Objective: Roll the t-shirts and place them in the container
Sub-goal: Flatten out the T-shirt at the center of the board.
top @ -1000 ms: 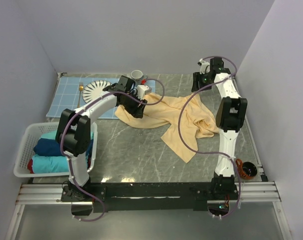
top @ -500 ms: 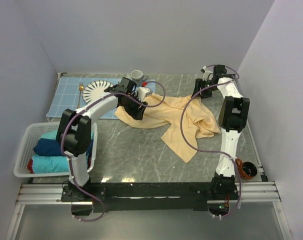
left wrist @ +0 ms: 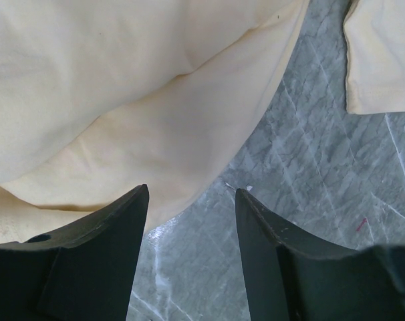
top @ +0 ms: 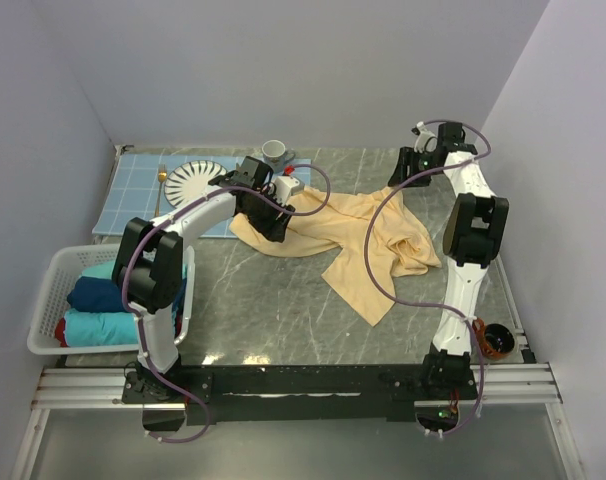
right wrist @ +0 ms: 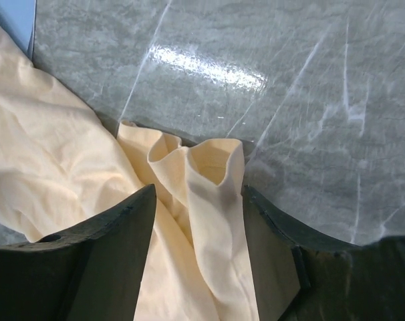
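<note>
Evidently the large pale yellow-tan cloth t-shirt [top: 353, 240] lies crumpled and twisted on the grey marbled table top [top: 263, 310], not spread flat, and that seems to explain where both arms are. Each one hangs over an opposite far corner of that shirt, probably to take hold and pull it out straight before any rolling can begin. The left gripper [left wrist: 191, 194] hovers at the shirt's far-left edge with its black jaws apart, and only the curved cloth border and bare table show between them, so it grasps nothing. The right gripper [right wrist: 199, 194] hovers over the shirt's far-right edge, also spread and empty. A bunched fold of the cloth stands up in line with its gap, which looks like the spot it would pinch. To the left of the shirt, nearer the arm bases, a white slatted plastic basket [top: 45, 290] holds a rolled teal t-shirt [top: 93, 328] and a navy t-shirt [top: 103, 295], presumably parked there as finished work. No neck label shows, and the creasing makes it hard to tell which edge is hem or sleeve. From above, the left arm covers part of the basket and the shirt's corner. A dark red bit at the basket's near end is too small to identify.
</note>
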Controlling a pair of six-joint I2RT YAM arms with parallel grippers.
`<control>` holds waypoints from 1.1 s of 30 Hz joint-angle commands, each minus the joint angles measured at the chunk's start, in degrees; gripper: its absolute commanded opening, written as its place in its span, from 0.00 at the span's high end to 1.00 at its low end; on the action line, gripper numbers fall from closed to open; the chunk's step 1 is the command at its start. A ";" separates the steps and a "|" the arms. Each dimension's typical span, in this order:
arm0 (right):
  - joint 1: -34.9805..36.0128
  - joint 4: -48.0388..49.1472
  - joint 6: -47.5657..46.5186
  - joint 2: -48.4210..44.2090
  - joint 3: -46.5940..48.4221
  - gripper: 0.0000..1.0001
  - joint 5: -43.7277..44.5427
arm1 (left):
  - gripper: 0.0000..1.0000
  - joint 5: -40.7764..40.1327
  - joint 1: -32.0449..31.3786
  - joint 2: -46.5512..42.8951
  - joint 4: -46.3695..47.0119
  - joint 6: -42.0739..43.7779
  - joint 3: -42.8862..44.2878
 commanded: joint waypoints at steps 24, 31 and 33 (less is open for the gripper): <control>-0.97 2.87 2.03 -1.12 2.12 0.54 1.43 | 0.39 -0.51 -0.77 0.08 0.26 0.53 1.10; -0.97 3.13 1.94 -0.15 2.20 0.59 2.39 | 0.39 -0.95 -0.85 -0.09 0.18 0.62 1.01; -0.97 3.13 2.12 0.29 2.73 0.60 2.04 | 0.39 -1.39 -0.85 -0.09 0.18 0.62 1.01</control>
